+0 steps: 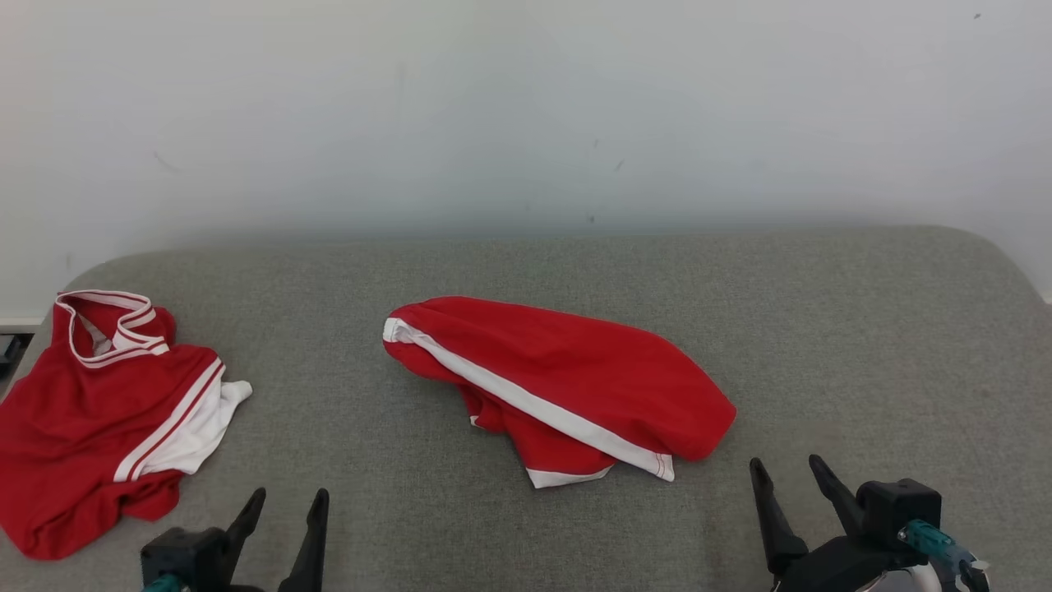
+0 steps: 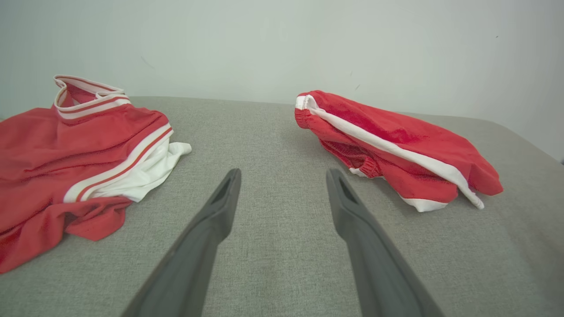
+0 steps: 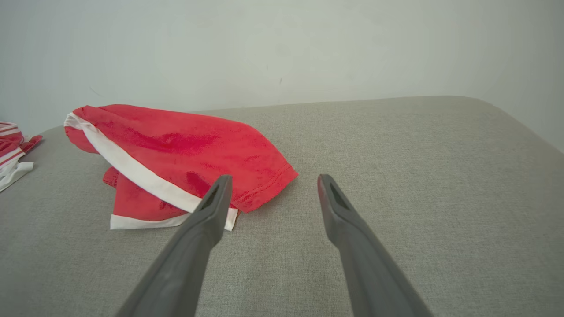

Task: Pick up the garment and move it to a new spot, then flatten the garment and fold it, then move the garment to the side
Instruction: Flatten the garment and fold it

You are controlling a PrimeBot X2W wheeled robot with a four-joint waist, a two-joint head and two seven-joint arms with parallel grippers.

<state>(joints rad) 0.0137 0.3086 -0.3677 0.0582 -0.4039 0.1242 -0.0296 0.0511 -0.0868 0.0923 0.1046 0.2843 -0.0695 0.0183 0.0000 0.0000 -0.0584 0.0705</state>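
Note:
A crumpled red garment (image 1: 575, 378) with a white side stripe lies in a heap at the middle of the grey padded surface (image 1: 863, 329). In the left wrist view the garment (image 2: 396, 141) sits ahead and to the right. In the right wrist view the garment (image 3: 185, 145) sits ahead and to the left. My left gripper (image 1: 290, 493) hovers open near the front edge, apart from the cloth; its jaws (image 2: 283, 172) hold nothing. My right gripper (image 1: 784, 460) is open just off the garment's near right corner, and its left finger (image 3: 211, 207) overlaps the hem in that view.
A second red piece of clothing (image 1: 99, 411) with white and red trim lies bunched at the far left of the surface, also seen as the trimmed cloth (image 2: 66, 149) and as a strip (image 3: 9, 149). A pale wall stands behind. Bare grey surface spreads to the right.

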